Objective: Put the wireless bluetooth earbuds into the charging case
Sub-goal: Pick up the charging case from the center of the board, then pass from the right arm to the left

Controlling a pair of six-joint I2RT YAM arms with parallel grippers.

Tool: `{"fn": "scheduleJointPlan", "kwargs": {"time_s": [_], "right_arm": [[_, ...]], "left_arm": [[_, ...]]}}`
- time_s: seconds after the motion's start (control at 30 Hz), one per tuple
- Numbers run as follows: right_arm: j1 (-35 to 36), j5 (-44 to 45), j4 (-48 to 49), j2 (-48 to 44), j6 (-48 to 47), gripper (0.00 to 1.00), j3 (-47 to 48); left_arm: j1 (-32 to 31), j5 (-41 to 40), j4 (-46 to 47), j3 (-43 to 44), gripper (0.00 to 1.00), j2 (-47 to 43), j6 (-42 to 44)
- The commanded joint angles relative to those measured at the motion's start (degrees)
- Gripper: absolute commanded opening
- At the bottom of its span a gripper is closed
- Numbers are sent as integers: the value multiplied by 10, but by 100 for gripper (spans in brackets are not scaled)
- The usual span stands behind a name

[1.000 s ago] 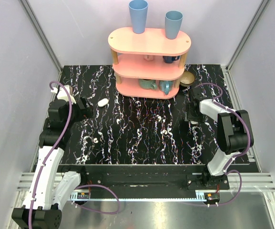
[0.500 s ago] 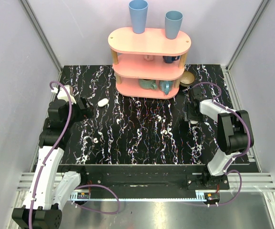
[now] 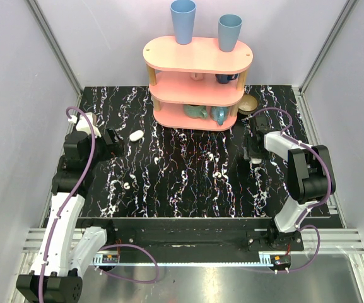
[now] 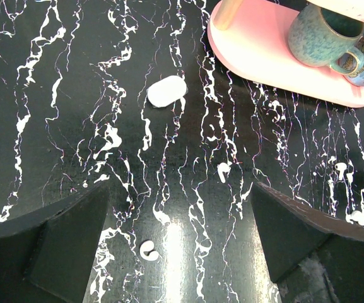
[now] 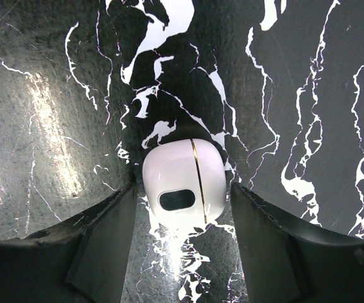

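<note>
**Right claw open around the case while the left is waiting open**

The right gripper [image 3: 253, 153] is reaching down to the right half of the black, white-veined marble tabletop [image 3: 182, 202], in front of the right end of the shelf. In the right wrist view its two dark fingers [image 5: 103, 243] are standing on both sides of the small white glossy oval charging case [image 5: 183, 189], but the claw is not yet clamping the case. The case is lying closed, showing a thin gold seam line and a dark oval window on top.

The left gripper [image 4: 180, 189] is hanging over the left half of the table with its jaws spread wide apart and nothing between them. Ahead of it, a white oblong pebble-shaped object [image 4: 166, 91] is lying on the marble near the shelf's left end. A tiny white curled piece [image 4: 147, 250], which may be an earbud, is sitting nearer to the fingers, though the marble veins are making it hard to tell.

At the back, a pink three-tier oval wooden shelf [image 3: 197, 57] is carrying two tall light-blue cups [image 3: 183, 22] on top and a teal glazed mug [image 4: 323, 35] on its lowest tier.
</note>
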Motion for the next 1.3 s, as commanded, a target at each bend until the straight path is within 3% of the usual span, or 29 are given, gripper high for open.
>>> {"fn": "scheduleJointPlan", "kwargs": {"time_s": [0.0, 0.13, 0.47, 0.6, 0.77, 0.87, 1.07, 1.27], "right_arm": [[-2, -10, -20, 11, -1, 70, 8], [-2, -12, -22, 14, 0, 66, 10], [0, -64, -26, -11, 7, 40, 5], [26, -115, -28, -85, 12, 30, 9], [98, -202, -11, -187, -23, 21, 24], [148, -232, 2, -252, -55, 19, 24], [255, -212, 68, -336, -154, 15, -5], [343, -185, 167, -398, -267, 10, -72]], "left_arm": [[7, 17, 21, 8, 99, -1, -4], [9, 27, 23, 8, 99, -2, -5], [24, 74, 51, 3, 99, -5, -23], [29, 159, 70, -1, 99, 2, -33], [43, 311, 109, -14, 99, 11, -30], [43, 343, 136, -24, 99, 23, -69], [37, 464, 158, -13, 99, 79, -120], [-29, 431, 158, 9, 99, 79, -140]]}}
